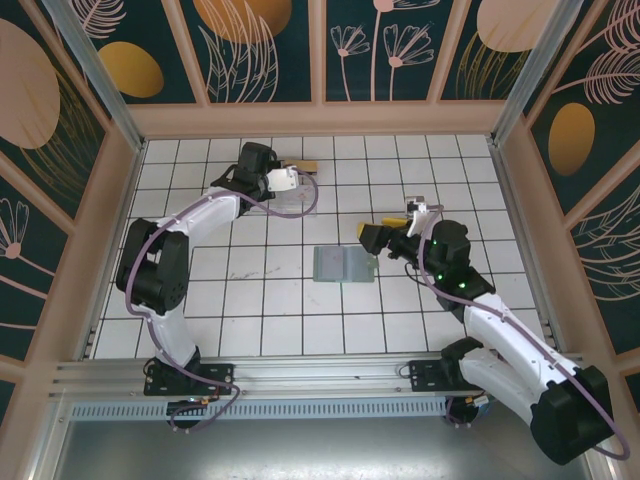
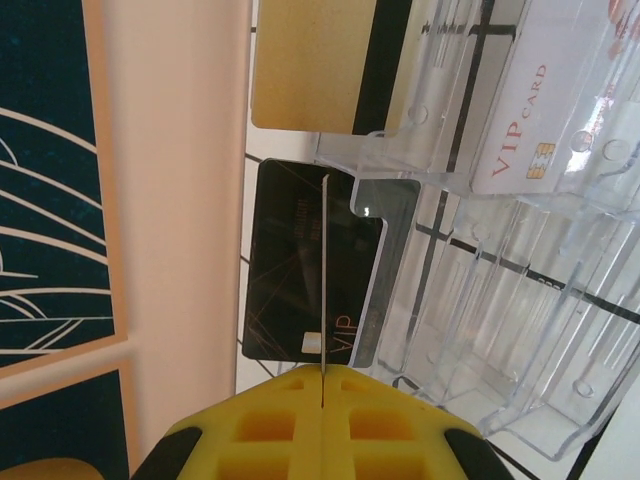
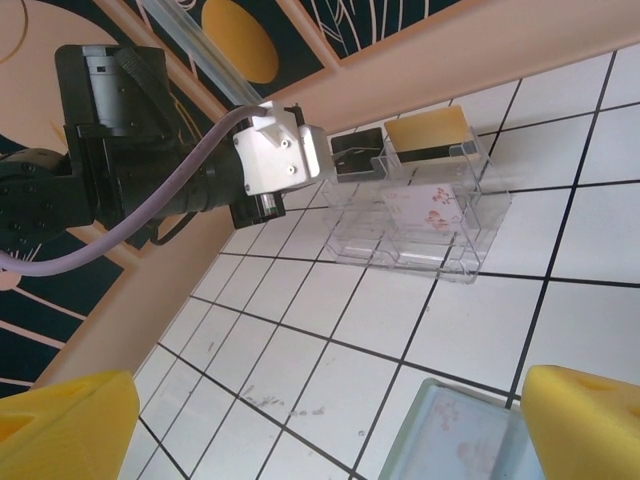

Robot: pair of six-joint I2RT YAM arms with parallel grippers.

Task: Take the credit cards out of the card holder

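The card holder (image 1: 343,265) lies open and flat on the tiles at mid-table, grey-green; one of its corners (image 3: 455,440) shows in the right wrist view. My right gripper (image 1: 382,232) hovers just right of it, open, with nothing between its yellow fingertips (image 3: 60,430). My left gripper (image 2: 323,385) is at the back of the table, shut on a thin credit card (image 2: 323,280) seen edge-on. That card stands over a slot of the clear plastic box (image 2: 520,300). A tan-gold card (image 2: 310,65) stands in the box's back row.
The clear box (image 1: 296,195) also holds a black VIP card (image 2: 290,270) and a white VIP card (image 2: 530,120). The back wall (image 1: 320,118) runs close behind the box and the left gripper (image 1: 298,172). Bare tiles lie left of and in front of the holder.
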